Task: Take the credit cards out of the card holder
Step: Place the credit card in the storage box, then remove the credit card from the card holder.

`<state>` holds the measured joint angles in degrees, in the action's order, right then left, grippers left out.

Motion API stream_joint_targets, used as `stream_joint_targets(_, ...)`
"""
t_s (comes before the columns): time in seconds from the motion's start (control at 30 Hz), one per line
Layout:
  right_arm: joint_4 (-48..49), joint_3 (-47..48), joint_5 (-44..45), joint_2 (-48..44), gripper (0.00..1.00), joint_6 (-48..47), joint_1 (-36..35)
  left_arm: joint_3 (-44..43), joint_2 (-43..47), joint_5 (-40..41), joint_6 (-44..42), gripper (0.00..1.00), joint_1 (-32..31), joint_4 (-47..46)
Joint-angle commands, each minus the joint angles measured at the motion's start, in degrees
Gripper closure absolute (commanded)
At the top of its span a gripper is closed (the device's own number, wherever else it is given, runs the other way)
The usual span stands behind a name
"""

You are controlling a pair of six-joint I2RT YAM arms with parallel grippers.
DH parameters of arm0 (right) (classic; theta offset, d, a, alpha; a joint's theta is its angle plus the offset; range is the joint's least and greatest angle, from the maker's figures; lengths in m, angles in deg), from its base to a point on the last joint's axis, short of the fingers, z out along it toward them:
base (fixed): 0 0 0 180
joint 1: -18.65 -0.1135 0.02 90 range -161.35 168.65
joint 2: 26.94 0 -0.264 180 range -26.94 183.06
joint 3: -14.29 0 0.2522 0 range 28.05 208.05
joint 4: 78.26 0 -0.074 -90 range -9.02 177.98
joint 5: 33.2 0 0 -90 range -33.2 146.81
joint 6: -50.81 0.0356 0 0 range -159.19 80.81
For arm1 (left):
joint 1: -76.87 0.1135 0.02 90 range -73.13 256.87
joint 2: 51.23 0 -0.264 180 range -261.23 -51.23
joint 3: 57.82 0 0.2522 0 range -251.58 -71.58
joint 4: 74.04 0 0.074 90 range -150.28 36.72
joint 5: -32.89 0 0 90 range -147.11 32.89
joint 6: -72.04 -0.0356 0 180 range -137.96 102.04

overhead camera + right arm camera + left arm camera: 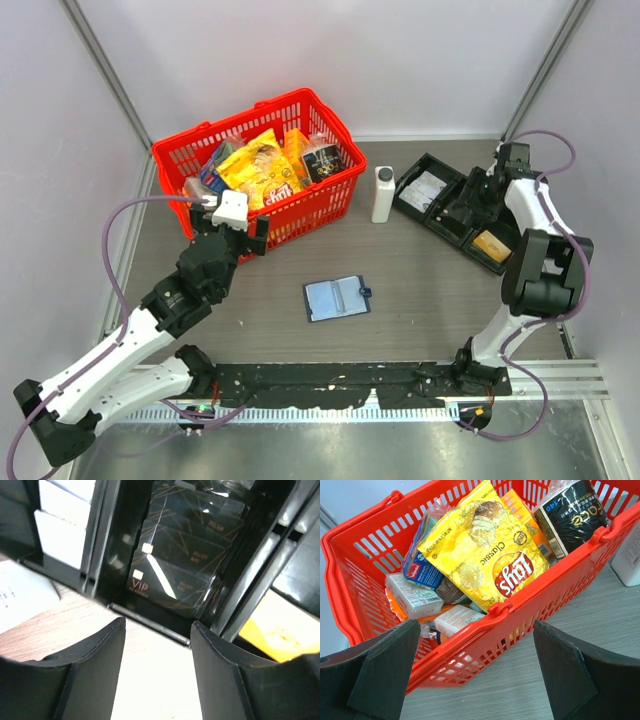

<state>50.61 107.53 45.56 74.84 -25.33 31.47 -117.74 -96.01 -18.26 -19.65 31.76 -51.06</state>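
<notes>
Hovering over the black compartment tray (447, 228) at the far right of the worktop (420, 310), the right claw (157, 630) has its jaws parted with nothing between them. Just beyond its fingertips, in one compartment, lie the credit cards (175, 565): glossy black ones with thin gold lines, overlapping one another, the nearest marked "VIP". An orange-gold card (490, 243) lies in the neighbouring compartment to the right, and white cards lie in the compartment on the left side of the tray.

The card holder (337, 298) lies well apart from the tray, near the middle of the worktop between the two arms. It lies opened flat with its pale blue-grey sleeves facing up and its navy snap tab (365, 292) sticking out on the right. From above I cannot tell whether any card sits in those sleeves.

The left claw (476, 630) is spread as wide as it goes and grips nothing. It points at the near wall of a red shopping basket (330, 205). Inside the basket are a yellow Lay's Classic bag (485, 555), a black packet (575, 515) and several small boxes. A white bottle (383, 193) stands upright between the basket and the tray.
</notes>
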Motion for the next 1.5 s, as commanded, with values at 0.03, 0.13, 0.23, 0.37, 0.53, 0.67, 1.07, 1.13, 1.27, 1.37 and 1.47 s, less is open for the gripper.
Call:
stream_joint_targets(0.03, 7.6, -7.0, 8.3, -14.7, 0.39, 2.4, -5.3, -1.3, -0.7, -1.2, 1.3, 0.00, 1.2, -1.4)
stream_joint_targets(0.13, 12.8, -14.0, 9.8, -22.0, 0.35, 4.6, -8.7, -1.7, -1.1, -1.8, 3.5, 0.00, 1.2, -1.0)
stream_joint_targets(0.23, 16.0, -20.1, 8.3, -26.2, 0.32, 6.0, -12.7, -1.9, -1.8, -2.5, 4.6, 0.00, 1.2, -0.7)
stream_joint_targets(0.37, 18.0, -25.1, 7.7, -29.3, 0.32, 6.3, -21.2, -3.9, -4.4, -3.3, 7.4, 0.00, 1.2, 2.3)
stream_joint_targets(0.53, 21.0, -28.9, 7.8, -29.4, 0.32, 8.4, -33.2, -10.5, -10.7, -4.0, 14.3, 0.00, 1.2, 12.1)
stream_joint_targets(0.67, 24.3, -31.2, 9.0, -29.0, 0.33, 11.7, -42.8, -16.1, -15.5, -6.4, 23.1, 0.00, -0.4, 19.5)
stream_joint_targets(1.07, 37.0, -41.2, 7.6, -24.3, 0.48, 17.4, -56.9, -9.9, -22.2, -8.3, 46.4, 0.13, -15.2, 20.0)
stream_joint_targets(1.13, 38.7, -42.3, 8.1, -24.0, 0.50, 17.2, -56.9, -9.0, -23.8, -8.4, 48.4, 0.16, -16.8, 18.9)
stream_joint_targets(1.27, 38.7, -43.4, 9.1, -22.9, 0.52, 16.5, -56.9, -8.3, -27.8, -10.5, 50.5, 0.21, -18.2, 16.2)
stream_joint_targets(1.37, 38.6, -44.4, 10.6, -22.6, 0.52, 16.1, -56.9, -7.7, -31.1, -11.5, 50.4, 0.31, -18.3, 13.2)
stream_joint_targets(1.47, 37.7, -44.7, 13.1, -22.7, 0.52, 15.8, -56.9, -7.0, -33.6, -11.9, 51.0, 0.35, -18.2, 11.1)
